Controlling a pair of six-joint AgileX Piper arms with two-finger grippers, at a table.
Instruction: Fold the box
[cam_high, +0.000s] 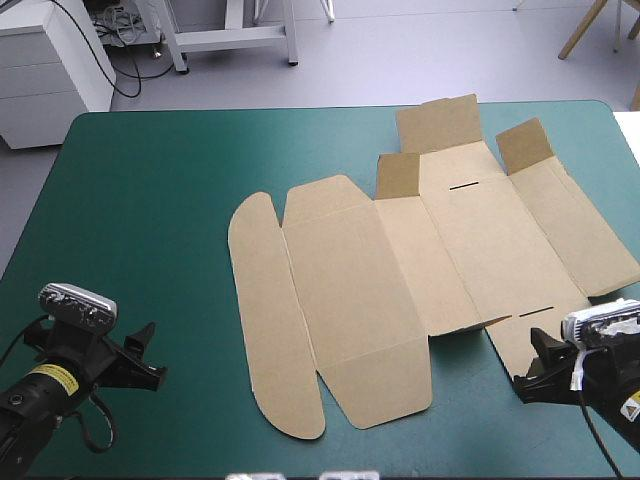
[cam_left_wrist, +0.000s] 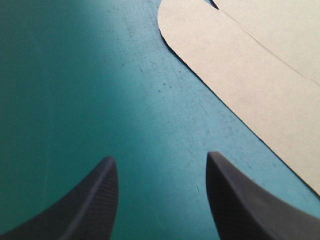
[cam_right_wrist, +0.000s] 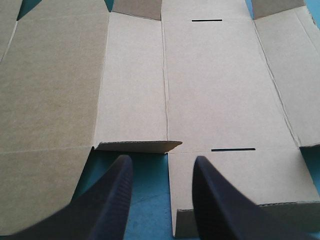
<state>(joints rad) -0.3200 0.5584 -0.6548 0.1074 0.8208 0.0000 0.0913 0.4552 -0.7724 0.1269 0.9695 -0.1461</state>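
Flat brown box (cam_high: 340, 290) on the bench (cam_high: 150, 200).
Left gripper (cam_left_wrist: 160, 160) released, raised beside the box; right gripper (cam_right_wrist: 162, 160) released at its near edge.

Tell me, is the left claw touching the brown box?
Apart. The left wrist view shows bare teal-green cover between the left gripper and the box, at its rounded edge.

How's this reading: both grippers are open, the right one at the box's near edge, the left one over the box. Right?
Not quite. The left gripper is not over the box. The left wrist view shows it over the bare teal-green cover, with the box's rounded flap ahead and off to one side. The rest holds: both are open, and the right gripper is at the box's near edge.
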